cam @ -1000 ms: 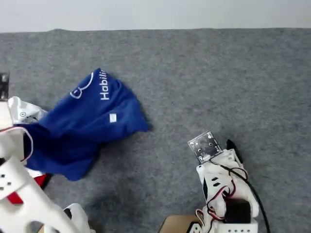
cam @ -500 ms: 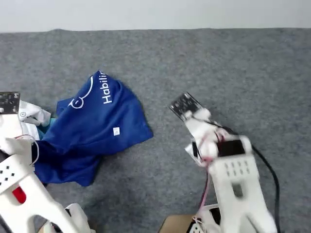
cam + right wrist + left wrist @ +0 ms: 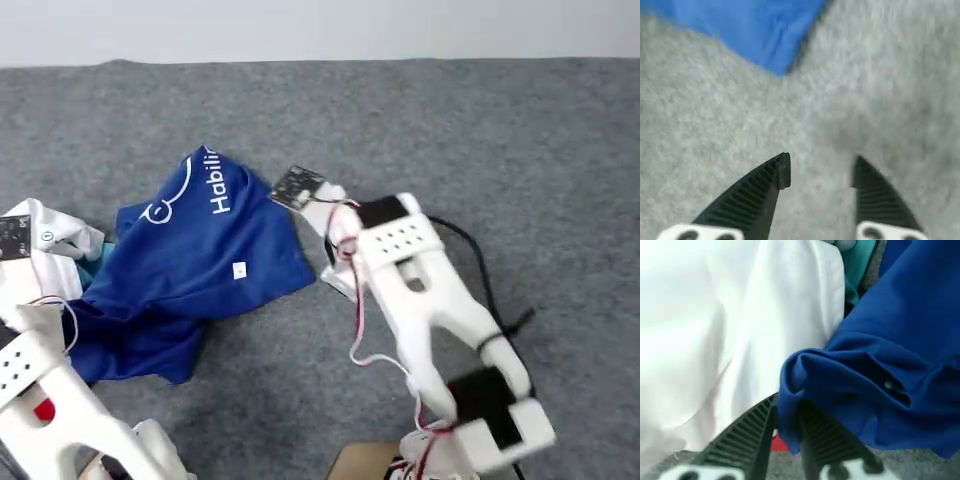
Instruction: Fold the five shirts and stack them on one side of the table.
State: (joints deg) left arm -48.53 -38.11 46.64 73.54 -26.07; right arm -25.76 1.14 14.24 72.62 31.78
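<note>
A: Where does the work lie?

B: On the left part of the grey table point(image 3: 500, 150). The blue shirt point(image 3: 200, 260) lies there crumpled and unfolded. One edge is against the white shirt point(image 3: 45, 235) at the table's left side, and a teal cloth point(image 3: 92, 268) shows between the two.

A: How will the blue shirt handle?

B: My judgement is that it's light, soft and limp. It will sag and bunch from any single grip, and the felt-like table will likely drag on it rather than let it slide. Nothing about it is fragile. It wants two holds well apart, at corners or along a hem, so it can be pulled flat before a fold. A pinch in the middle of the heap would only lift a lump.

A: And the left gripper?

B: The left gripper point(image 3: 788, 412) is closed to a narrow gap on a bunched fold of the blue shirt. The cloth spills over both fingers, just beside the white shirt.

A: The right one?

B: The right gripper point(image 3: 821, 162) has its jaws partly open and holds nothing, above bare table. A corner of the blue shirt lies just ahead of its tips, apart from them. I judge that corner the sensible place to take hold.
</note>
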